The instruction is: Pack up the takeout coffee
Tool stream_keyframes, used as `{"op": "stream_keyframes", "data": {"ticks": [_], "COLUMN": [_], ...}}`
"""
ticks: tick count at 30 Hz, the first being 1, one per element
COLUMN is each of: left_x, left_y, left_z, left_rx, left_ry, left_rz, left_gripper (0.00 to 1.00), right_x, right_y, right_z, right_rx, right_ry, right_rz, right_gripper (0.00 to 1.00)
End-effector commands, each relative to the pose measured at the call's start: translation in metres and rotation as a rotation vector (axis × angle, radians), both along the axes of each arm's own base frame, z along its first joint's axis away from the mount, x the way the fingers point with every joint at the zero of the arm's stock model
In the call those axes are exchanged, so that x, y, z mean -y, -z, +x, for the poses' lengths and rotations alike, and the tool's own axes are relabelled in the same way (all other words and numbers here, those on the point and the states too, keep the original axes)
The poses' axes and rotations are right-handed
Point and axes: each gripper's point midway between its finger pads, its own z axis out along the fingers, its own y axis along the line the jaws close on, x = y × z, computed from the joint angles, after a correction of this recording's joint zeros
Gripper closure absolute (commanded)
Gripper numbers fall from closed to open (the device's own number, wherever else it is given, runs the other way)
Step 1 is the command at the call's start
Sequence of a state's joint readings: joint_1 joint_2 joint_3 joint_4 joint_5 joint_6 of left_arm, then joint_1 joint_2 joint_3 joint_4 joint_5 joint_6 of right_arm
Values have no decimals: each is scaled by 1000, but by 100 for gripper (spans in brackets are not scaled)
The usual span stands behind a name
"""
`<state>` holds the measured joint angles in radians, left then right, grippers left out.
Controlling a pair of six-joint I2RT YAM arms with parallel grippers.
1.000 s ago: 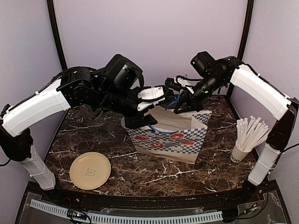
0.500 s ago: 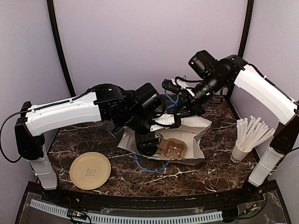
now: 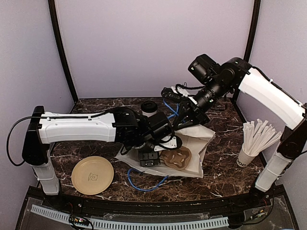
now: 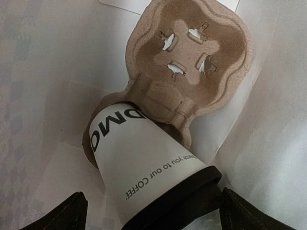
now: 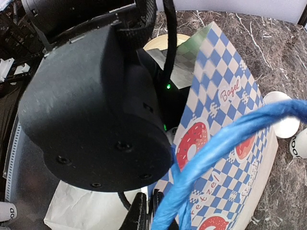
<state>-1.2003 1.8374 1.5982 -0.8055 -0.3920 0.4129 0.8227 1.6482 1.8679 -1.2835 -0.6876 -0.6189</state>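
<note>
A white paper cup with a black lid (image 4: pixel 144 163) lies tilted in the left wrist view, its base in a socket of the brown pulp carrier (image 4: pixel 192 62). My left gripper (image 4: pixel 153 218) is open, with one finger either side of the lid. In the top view it (image 3: pixel 149 158) is low over the slumped bag (image 3: pixel 194 143), beside the carrier (image 3: pixel 176 157). My right gripper (image 3: pixel 186 114) is shut on the bag's upper edge by the blue handle (image 5: pixel 225 143); its fingers (image 5: pixel 141 213) pinch the checkered paper (image 5: pixel 230 91). Another black-lidded cup (image 3: pixel 149 107) stands behind.
A white cup bristling with white sticks (image 3: pixel 254 141) stands at the right. A cream plate (image 3: pixel 92 175) lies at the front left. A loose blue handle loop (image 3: pixel 144 181) lies before the bag. The left arm's black body (image 5: pixel 96 110) fills the right wrist view.
The bag has gone from upright to slumped open on the table. My left arm has dropped and stretched low over it with the cup. The carrier now shows.
</note>
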Motion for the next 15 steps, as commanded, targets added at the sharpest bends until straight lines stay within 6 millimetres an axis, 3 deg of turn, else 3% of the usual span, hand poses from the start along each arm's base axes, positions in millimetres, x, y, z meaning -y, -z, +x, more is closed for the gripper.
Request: {"op": "stream_keyframes", "data": {"ticks": [1,4,7,9,15], "left_x": [-5,-4,-3,-1,-4], "left_y": [22,29,28,25,4], "left_z": [8,10,6,2,2], "left_rx": [18,28,-5,-32,-14], "left_ry": [-50,-40,-37,-26,-18], "left_rz": [51,62,61,54,31], "left_gripper": [2,9,25,34,49], "right_x": [-4,-5,-4,-4,-5], "right_y": [-5,-6,-6,-6,-6], "right_z": [-11,-11,-11,-11,-9], "right_rx": [-17,-18,-14,-12,-9], "right_ry": [-35,-36,-34,-32,-29], "right_rz": [26,27,25,24,22], "right_gripper": [96,96,96,96,96]}}
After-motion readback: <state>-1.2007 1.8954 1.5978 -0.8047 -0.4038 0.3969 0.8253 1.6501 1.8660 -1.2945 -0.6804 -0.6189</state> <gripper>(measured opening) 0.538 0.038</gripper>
